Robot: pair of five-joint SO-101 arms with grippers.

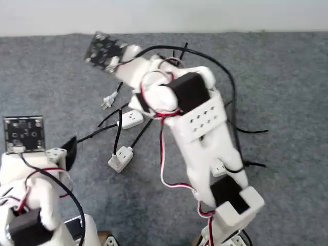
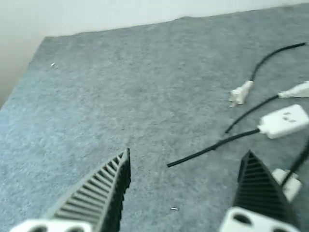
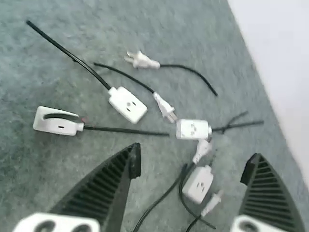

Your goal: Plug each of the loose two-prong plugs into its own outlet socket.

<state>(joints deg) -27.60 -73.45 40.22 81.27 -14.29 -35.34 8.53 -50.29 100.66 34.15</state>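
Holding the right gripper point(image 3: 193, 155) wide open and empty above the pile, most likely to be ready to pinch a plug. Hanging it out at about 11 o'clock on the grey mat point(image 1: 287, 77) in the high view, likely so as to look down on all the bits at once. Holding the left gripper point(image 2: 187, 154) wide open and empty too, back at about 8 o'clock on the mat, well apart from the pile, maybe to be out of the way.

Lying near the middle of the mat: the first socket point(image 1: 132, 119), with the loose plug point(image 1: 107, 101) at about 10 o'clock from it and the second socket point(image 1: 121, 158) at about 6 o'clock from it, all apart. Spread out like this, probably, to give each plug its own socket to find.

Counting now. Two arms, two grippers. Four white sockets in the right wrist view: those two, plus the third socket point(image 3: 193, 129) and the fourth socket point(image 3: 198, 183). Three plugs for sure: the loose plug, then the second plug point(image 3: 165, 107) and the third plug point(image 3: 203, 147), both just beside the third socket. Pushed in or not? Cannot tell. Maybe a fourth plug point(image 3: 212, 203) near the fourth socket, too blurry to be sure. One more white block point(image 1: 219, 168) peeking from under the arm at about 4 o'clock in the high view, maybe a socket already counted. Short black cords point(image 3: 67, 53) on the pieces.
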